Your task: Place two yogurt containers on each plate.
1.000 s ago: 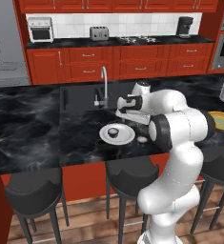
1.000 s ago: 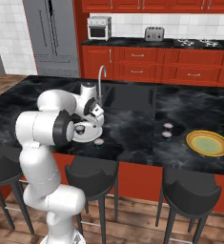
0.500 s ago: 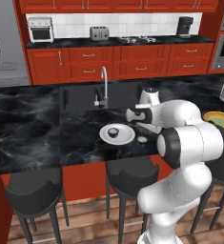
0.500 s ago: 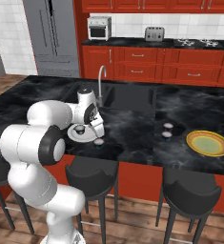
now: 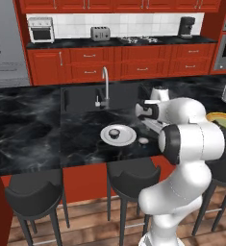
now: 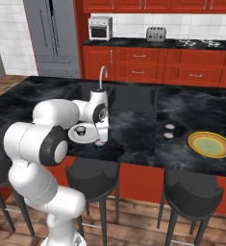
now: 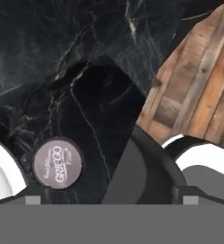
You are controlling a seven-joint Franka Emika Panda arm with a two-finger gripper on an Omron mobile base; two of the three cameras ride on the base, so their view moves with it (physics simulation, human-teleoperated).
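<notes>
The round white plate (image 5: 118,135) on the black marble counter (image 5: 28,120) carries one dark-sided yogurt cup (image 5: 114,133); a second cup (image 5: 143,140) sits just beside it. The arm partly hides this plate in the right base view, where two more cups (image 6: 169,131) stand near the yellow plate (image 6: 210,144). The gripper (image 6: 103,139) is largely obscured, jaws spread wide, empty

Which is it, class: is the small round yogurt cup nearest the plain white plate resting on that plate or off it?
Off it. The yogurt cup stands on the black marble counter beside the white plate's rim.
</notes>
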